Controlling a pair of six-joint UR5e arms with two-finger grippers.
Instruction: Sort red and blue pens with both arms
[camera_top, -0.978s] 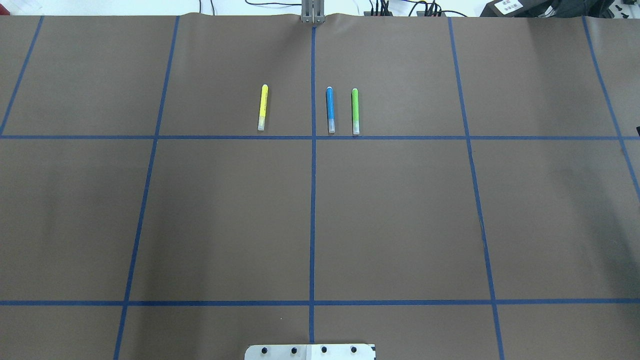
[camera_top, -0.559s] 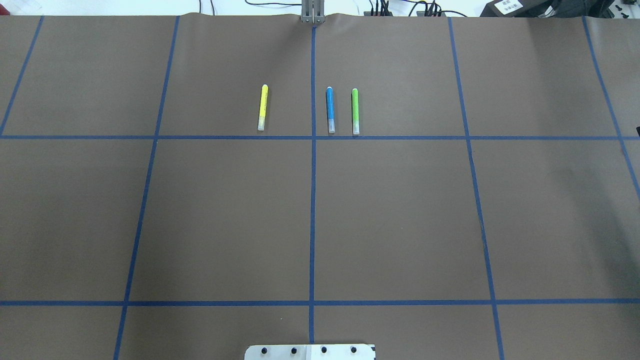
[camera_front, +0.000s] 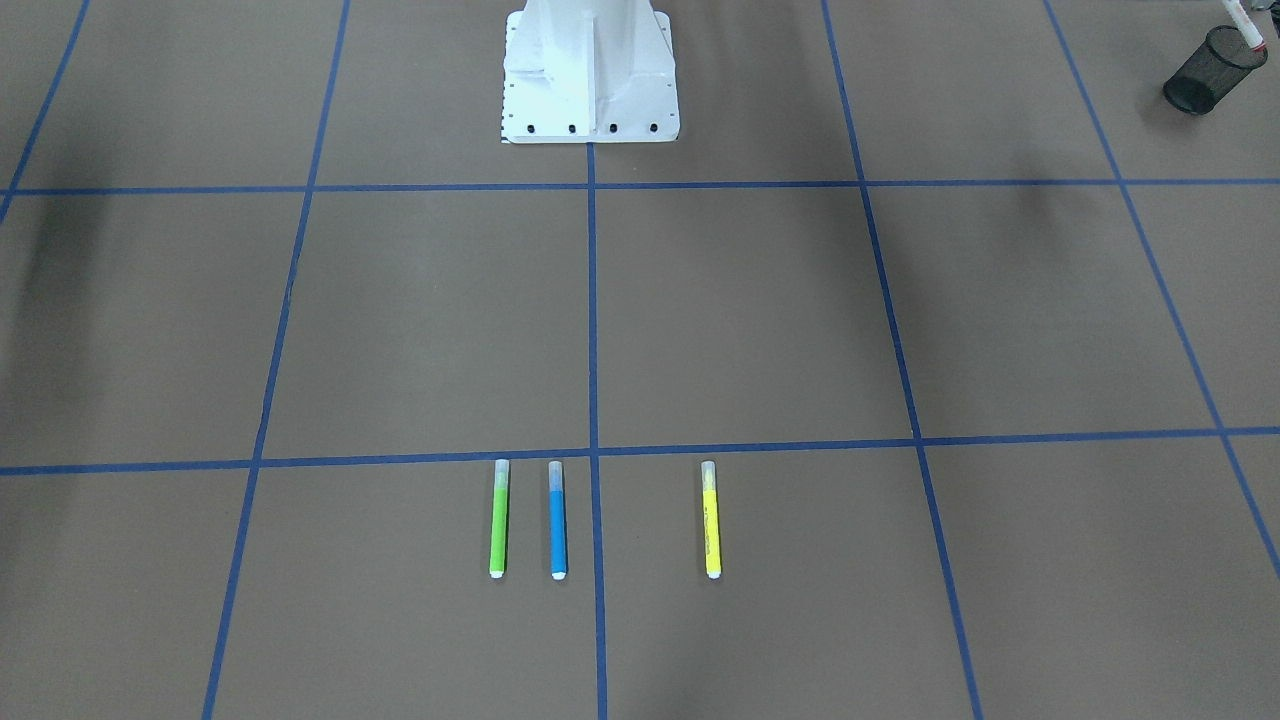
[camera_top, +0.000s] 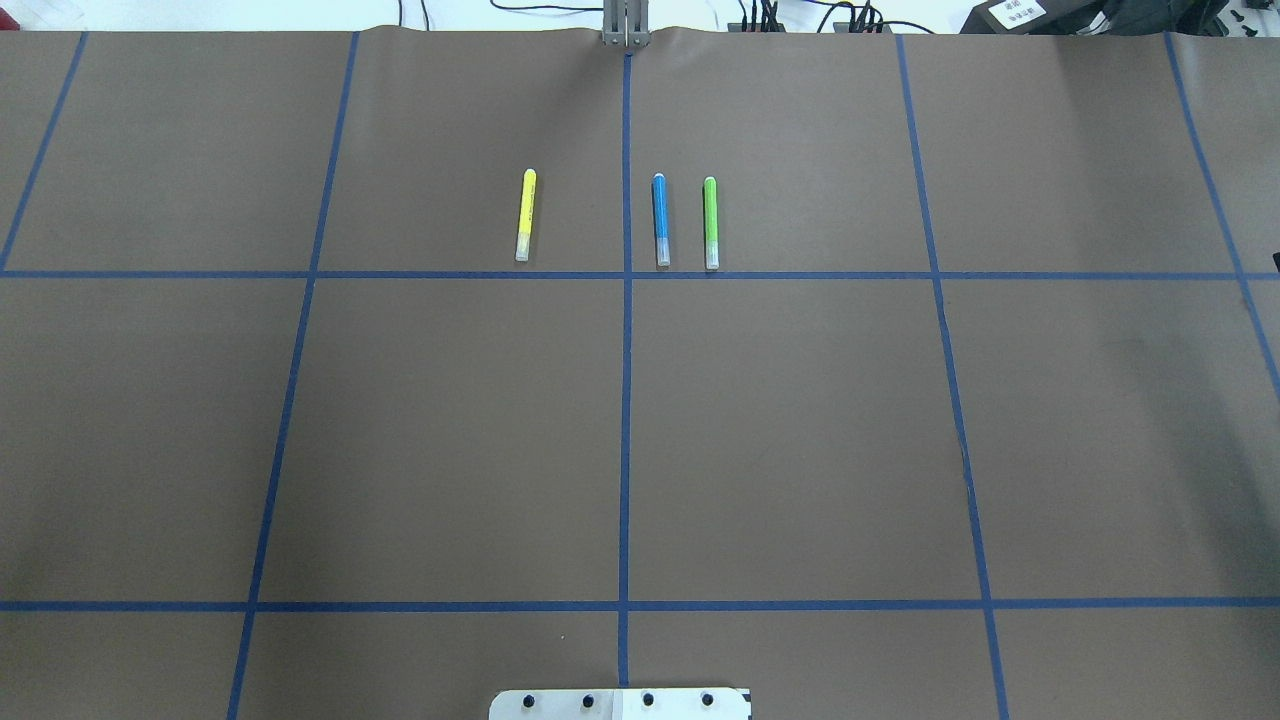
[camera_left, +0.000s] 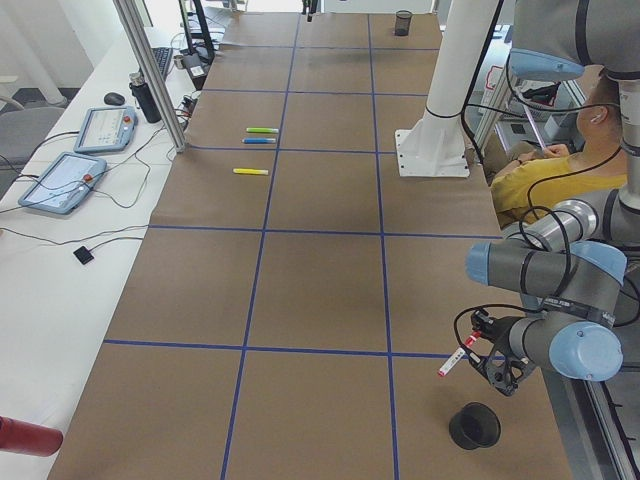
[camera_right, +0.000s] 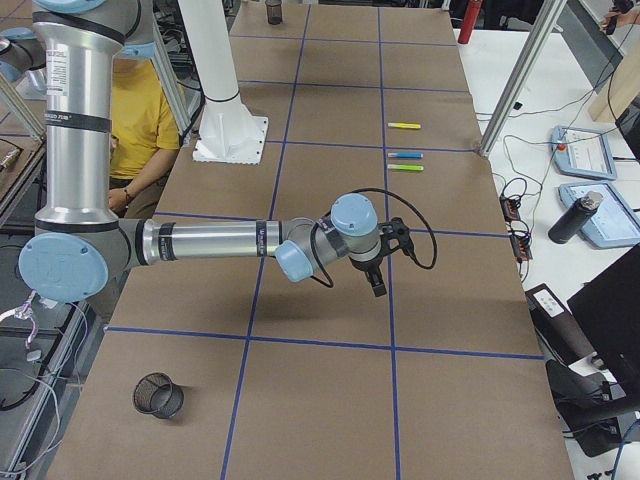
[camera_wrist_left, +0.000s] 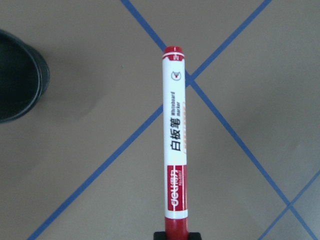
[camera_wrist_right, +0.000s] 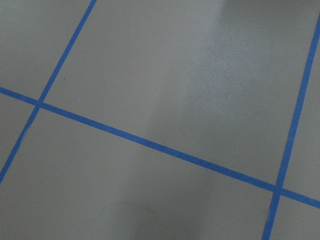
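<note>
A red marker (camera_wrist_left: 175, 145) with a white printed barrel is held by its red end in my shut left gripper (camera_wrist_left: 177, 234). In the exterior left view the marker (camera_left: 452, 361) hangs slanted just above and beside a black mesh cup (camera_left: 474, 425). A slim sky-blue pen (camera_top: 660, 220) lies on the brown mat just right of the centre line, also visible as (camera_front: 557, 520). My right gripper (camera_right: 378, 283) hovers well above the mat, well short of the pens. It shows in the exterior right view and at the top edge of the left view, and it is open.
A yellow pen (camera_top: 525, 215) and a lime-green pen (camera_top: 711, 222) lie parallel to the blue one. A second black mesh cup (camera_right: 158, 394) stands at the table's right end. The white pedestal (camera_front: 590, 70) stands at the near edge. A seated person (camera_left: 540, 180) is behind the robot.
</note>
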